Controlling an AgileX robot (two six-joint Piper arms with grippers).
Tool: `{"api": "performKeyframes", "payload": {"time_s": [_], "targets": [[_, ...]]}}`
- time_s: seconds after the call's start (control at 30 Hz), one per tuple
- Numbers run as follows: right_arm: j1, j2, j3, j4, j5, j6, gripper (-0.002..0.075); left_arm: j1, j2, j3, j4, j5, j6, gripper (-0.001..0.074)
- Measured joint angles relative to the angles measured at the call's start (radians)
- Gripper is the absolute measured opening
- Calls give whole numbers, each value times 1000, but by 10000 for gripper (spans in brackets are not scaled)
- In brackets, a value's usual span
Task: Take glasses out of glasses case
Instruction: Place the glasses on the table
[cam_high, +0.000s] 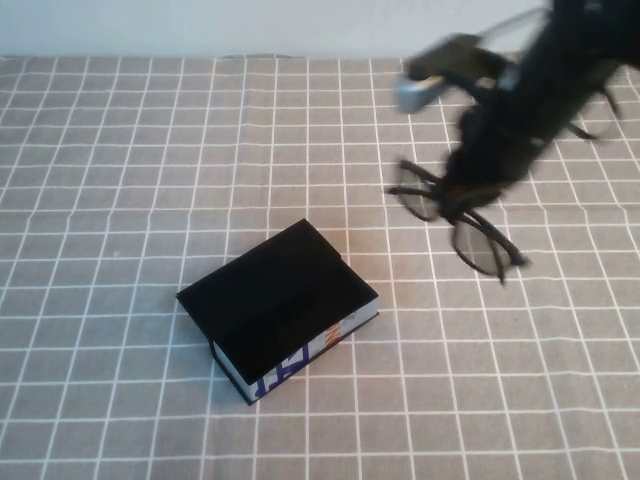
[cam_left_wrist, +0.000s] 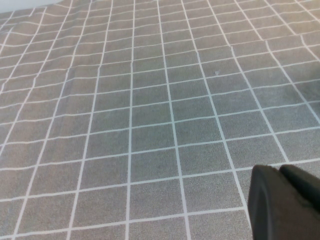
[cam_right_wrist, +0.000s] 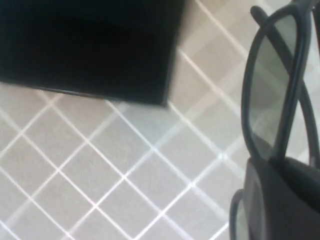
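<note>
Down at the front of the table, nearest the camera, the glasses case (cam_high: 280, 308) is sitting shut on the checked cloth (cam_high: 120, 180), black lid up, its white printed side facing the near edge. And look to the right of it: the glasses (cam_high: 462, 222) are already out, dangling in the air from the right gripper (cam_high: 468, 190), well clear of the case and above the cloth.

So the extraction itself looks done, and we are watching the carry-away step. In the right wrist view the right gripper (cam_right_wrist: 287, 175) is clamping its fingers tight onto the frame near the bridge, with one lens (cam_right_wrist: 272, 95) standing up above the fingers, the other lens edge peeking out below, and the case (cam_right_wrist: 90, 45) off to the side. That is a narrow, firm pinch on the glasses, nothing else touching them (the thin arms are hanging folded out behind, free).

My read on the next move: it is calling for a gentle descent onto bare cloth beside the case, lenses kept off the fabric if possible, then a clean opening of the fingers so the frame does not snag.

Meanwhile the left gripper (cam_left_wrist: 287, 202) is staying out of the overhead shot, hovering over bare cloth, its fingertips pressed together on nothing.
</note>
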Motion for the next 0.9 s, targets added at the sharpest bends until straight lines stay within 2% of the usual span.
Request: {"api": "performKeyframes", "payload": {"time_s": [0.13,0.2,0.37,0.53,0.73,0.9], "targets": [[-134,-24,191,170,-129,82,0,0,0,0,0,0,0,-4],[-172,-24,272,267,-193,94,0,0,0,0,0,0,0,-4],[-185,-24,400,379,-305,108,0,0,0,0,0,0,0,-4],[-185,-24,486,393,-386,151,0,0,0,0,0,0,0,-4],[-185,-11,509,395,-393,159,6,0,0,0,0,0,0,-4],[-185,24,509,395,-394,159,71,0,0,0,0,0,0,-4]]}}
